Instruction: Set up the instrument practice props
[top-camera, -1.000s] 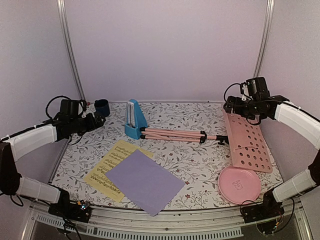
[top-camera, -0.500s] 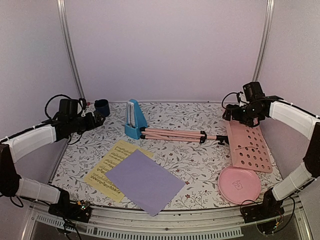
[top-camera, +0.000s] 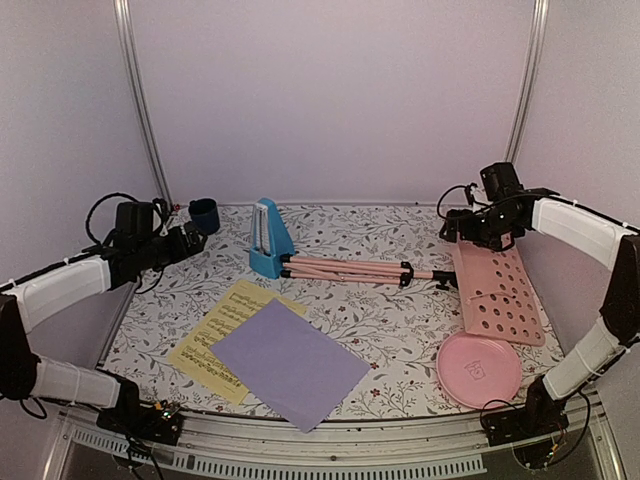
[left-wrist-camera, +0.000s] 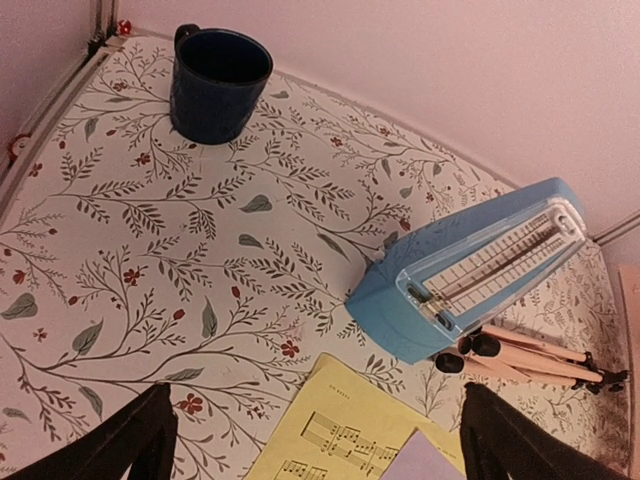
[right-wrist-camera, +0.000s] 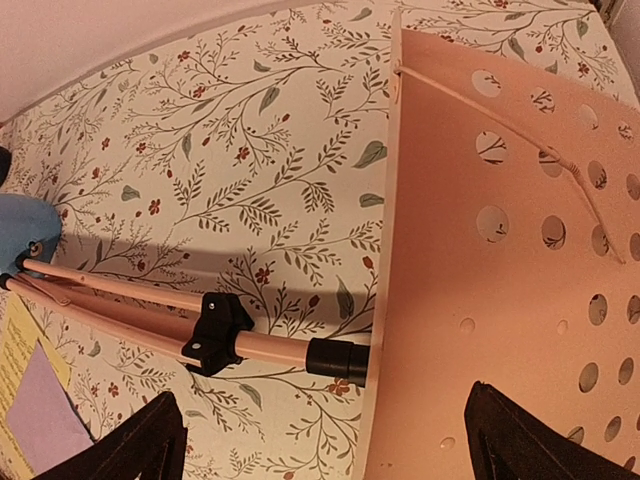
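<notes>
Brought the right end effector (top-camera: 458, 226) lower and inward over the last second, to just above the top corner of the perforated board (top-camera: 500, 290), jaws spread wide, gripping nothing. Left the left end effector (top-camera: 188, 240) almost where it was, near the dark cup (top-camera: 204, 213), equally wide and empty. Read this as lining up a first grasp on the music stand (top-camera: 345, 268); nothing set up yet. Found the stand lying on its side on the desk (top-camera: 400, 320): pale pink legs folded into one bundle, feet just beside the upright blue metronome (top-camera: 269, 238), board lying at the right side, just behind the pink plate (top-camera: 478, 370). Saw the lavender sheet (top-camera: 290, 362) lying partly over the yellow sheet (top-camera: 215, 335) near the front edge.
</notes>
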